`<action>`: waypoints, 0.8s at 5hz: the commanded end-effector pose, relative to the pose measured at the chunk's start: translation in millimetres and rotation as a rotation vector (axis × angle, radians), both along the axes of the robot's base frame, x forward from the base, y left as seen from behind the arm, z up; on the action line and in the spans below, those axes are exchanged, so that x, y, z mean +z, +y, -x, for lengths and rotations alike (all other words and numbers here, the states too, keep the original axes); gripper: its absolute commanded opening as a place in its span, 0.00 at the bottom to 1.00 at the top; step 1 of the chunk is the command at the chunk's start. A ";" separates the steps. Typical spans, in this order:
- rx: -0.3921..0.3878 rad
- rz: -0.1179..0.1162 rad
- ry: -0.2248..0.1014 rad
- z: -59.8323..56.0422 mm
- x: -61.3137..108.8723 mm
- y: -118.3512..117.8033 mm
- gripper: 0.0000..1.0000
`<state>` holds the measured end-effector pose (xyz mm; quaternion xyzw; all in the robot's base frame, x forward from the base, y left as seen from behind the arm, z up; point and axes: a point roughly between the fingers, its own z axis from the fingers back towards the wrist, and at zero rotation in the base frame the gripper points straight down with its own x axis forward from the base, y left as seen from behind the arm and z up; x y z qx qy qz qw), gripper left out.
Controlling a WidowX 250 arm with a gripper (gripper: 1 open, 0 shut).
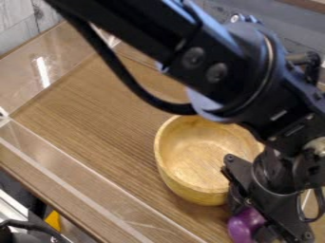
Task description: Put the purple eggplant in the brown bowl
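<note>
Wood-grain table [102, 123] is filling the view, edged on the left and front by clear plastic walls [51, 180]. Sitting on it toward the lower right is the brown bowl [200, 157], upright, its pale inside showing nothing in it. Big black robot arm [191, 52] is reaching across from the upper left and bending down over the bowl's right side. Its fingers [254, 216] are pointing down just outside the bowl's rim and are closing on the purple eggplant [245, 224], which is lying low at the table's bottom edge, beside the bowl, not in it.
</note>
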<state>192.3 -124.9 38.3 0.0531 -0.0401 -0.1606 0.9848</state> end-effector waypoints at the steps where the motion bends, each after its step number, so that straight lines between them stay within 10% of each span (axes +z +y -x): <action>1: 0.020 -0.015 0.009 -0.8 -1.9 7.4 0.00; 4: 0.028 -0.021 0.012 -0.3 -1.8 8.9 0.00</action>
